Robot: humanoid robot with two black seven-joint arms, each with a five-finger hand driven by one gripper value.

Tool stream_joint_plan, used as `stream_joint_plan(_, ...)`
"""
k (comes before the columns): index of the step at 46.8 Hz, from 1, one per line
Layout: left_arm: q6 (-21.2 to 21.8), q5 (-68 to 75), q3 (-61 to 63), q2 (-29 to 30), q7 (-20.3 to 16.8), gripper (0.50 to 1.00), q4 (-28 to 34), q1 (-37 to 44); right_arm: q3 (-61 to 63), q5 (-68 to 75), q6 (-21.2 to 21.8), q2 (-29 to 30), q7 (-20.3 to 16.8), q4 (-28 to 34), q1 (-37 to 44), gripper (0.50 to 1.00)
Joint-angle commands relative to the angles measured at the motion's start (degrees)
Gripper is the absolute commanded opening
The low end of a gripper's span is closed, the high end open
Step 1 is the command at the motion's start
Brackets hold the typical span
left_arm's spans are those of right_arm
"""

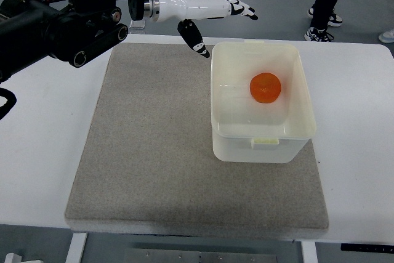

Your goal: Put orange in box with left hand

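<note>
Box (263,129) holds orange (265,87) — left hand (206,10) spread, arm cropped.

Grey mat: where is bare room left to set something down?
The grey mat is bare left of the box and along its near edge. The box, holding the orange, fills the far right corner. The open left robot hand hovers beyond the far edge.

A white table (360,121) with a grey mat (154,152) stands on grey floor (277,4).
</note>
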Motion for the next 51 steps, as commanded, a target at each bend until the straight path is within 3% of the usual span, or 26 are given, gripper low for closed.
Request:
stream_joint_plan(1, 0.2, -0.1, 0.0, 0.7, 0.0, 0.986, 1.4, 1.1, 0.0, 0.0, 0.0, 0.0, 0.0, 0.0, 0.0, 0.944)
stream_joint_plan(18, 0.5, -1.8, -1.0, 1.4, 0.0, 0.979, 10.4, 2.1, 0.0, 0.0, 0.0, 0.0, 0.0, 0.0, 0.0, 0.944)
stream_joint_plan(27, 7.3, -8.9, -0.2, 1.8, 0.0, 0.981, 14.0, 3.2, 0.0, 0.0, -0.1, 0.0, 0.0, 0.0, 0.0, 0.944)
stream_joint_plan(33, 10.1, -15.7, -0.9, 1.6, 0.0, 0.979, 16.3, 5.4, 0.0, 0.0, 0.0, 0.0, 0.0, 0.0, -0.1, 0.944)
stream_joint_plan(43, 10.0, -34.9, -1.0, 1.3, 0.0, 0.973, 18.0, 5.8, 0.0, 0.0, 0.0, 0.0, 0.0, 0.0, 0.0, 0.944)
stream_joint_plan(51, 9.5, -47.2, -1.1, 1.0, 0.0, 0.930, 18.3, 5.7, 0.0, 0.0, -0.1, 0.0, 0.0, 0.0, -0.1, 0.944)
